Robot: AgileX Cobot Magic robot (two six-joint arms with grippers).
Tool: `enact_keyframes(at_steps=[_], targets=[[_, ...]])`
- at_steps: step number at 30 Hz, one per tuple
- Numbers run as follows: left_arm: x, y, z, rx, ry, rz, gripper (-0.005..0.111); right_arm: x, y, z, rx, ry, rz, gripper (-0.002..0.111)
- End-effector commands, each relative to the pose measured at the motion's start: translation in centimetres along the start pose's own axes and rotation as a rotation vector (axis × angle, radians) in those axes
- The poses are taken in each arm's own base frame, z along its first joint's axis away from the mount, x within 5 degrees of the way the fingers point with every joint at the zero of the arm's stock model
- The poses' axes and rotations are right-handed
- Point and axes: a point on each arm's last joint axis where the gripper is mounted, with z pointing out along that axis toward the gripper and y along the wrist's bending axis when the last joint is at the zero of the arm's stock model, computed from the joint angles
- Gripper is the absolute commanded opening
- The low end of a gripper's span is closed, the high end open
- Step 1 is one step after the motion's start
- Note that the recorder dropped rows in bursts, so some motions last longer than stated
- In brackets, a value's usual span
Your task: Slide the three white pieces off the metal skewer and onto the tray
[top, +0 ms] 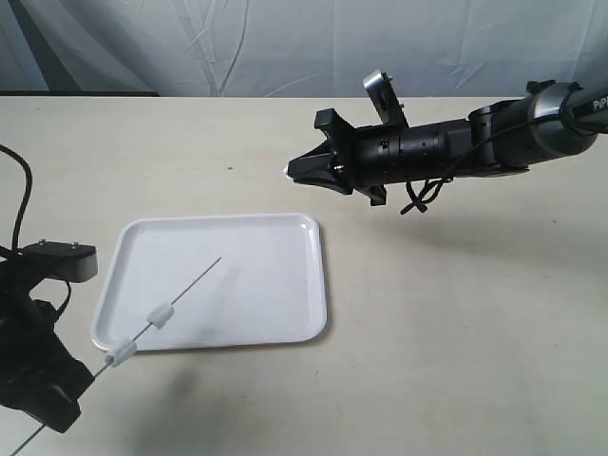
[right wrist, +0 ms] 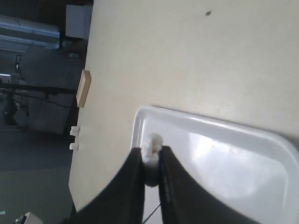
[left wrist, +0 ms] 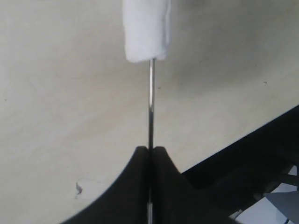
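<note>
The thin metal skewer (top: 180, 297) slants from the lower left up over the white tray (top: 275, 313). Two white pieces are threaded on it: one (top: 162, 314) above the tray's near left part, one (top: 122, 352) just past the tray's near left corner, seen close up as the nearest white piece (left wrist: 146, 28). My left gripper (left wrist: 150, 150) is shut on the skewer's (left wrist: 151, 102) lower end. My right gripper (right wrist: 151, 154) hovers high beyond the tray's far right corner, shut on the third white piece (right wrist: 151, 147), which shows as a white tip (top: 286, 169).
The tan tabletop (top: 456, 323) spreads wide to the right of the tray. A small wooden block (right wrist: 83, 87) sits at the table's edge. A black cable (top: 21, 204) runs by the left arm. Grey cloth hangs behind the table.
</note>
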Motion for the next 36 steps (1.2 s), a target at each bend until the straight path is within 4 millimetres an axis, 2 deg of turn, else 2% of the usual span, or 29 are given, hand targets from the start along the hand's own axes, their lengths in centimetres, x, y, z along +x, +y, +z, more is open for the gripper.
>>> enact_keyframes(at_steps=[1, 4, 8, 12, 14, 18, 20, 28, 36], targets=[[0.0, 0.0, 0.0, -0.010, -0.016, -0.004, 0.000, -0.1, 0.7, -0.3, -0.040, 0.013, -0.024, 0.007], [-0.5, 0.0, -0.5, -0.016, -0.036, 0.003, 0.000, 1.1, 0.7, 0.4, -0.004, 0.097, -0.080, 0.007], [-1.2, -0.2, -1.3, -0.017, -0.073, 0.011, 0.000, 3.7, 0.5, 2.4, 0.057, 0.246, -0.132, 0.007], [-1.7, -0.4, -1.8, -0.009, -0.099, 0.010, 0.000, 5.6, 0.9, 4.2, 0.075, 0.308, -0.167, 0.008], [-1.8, -0.4, -1.9, -0.011, -0.107, 0.012, 0.000, 6.2, 1.2, 4.9, 0.075, 0.314, -0.161, 0.013], [-2.1, -0.5, -2.4, -0.021, -0.156, 0.015, 0.000, 6.7, 1.5, 5.4, 0.075, 0.319, -0.161, 0.034], [-2.1, -0.6, -2.7, -0.026, -0.186, 0.017, 0.000, 6.9, 1.7, 5.4, 0.054, 0.335, -0.159, 0.041], [-2.5, -1.0, -2.9, -0.001, -0.248, 0.017, 0.000, 7.1, 3.8, 5.3, -0.174, 0.345, -0.118, 0.042], [-2.8, -1.5, -3.0, 0.063, -0.284, 0.020, 0.000, 6.8, 4.4, 5.3, -0.228, 0.313, -0.085, 0.042]])
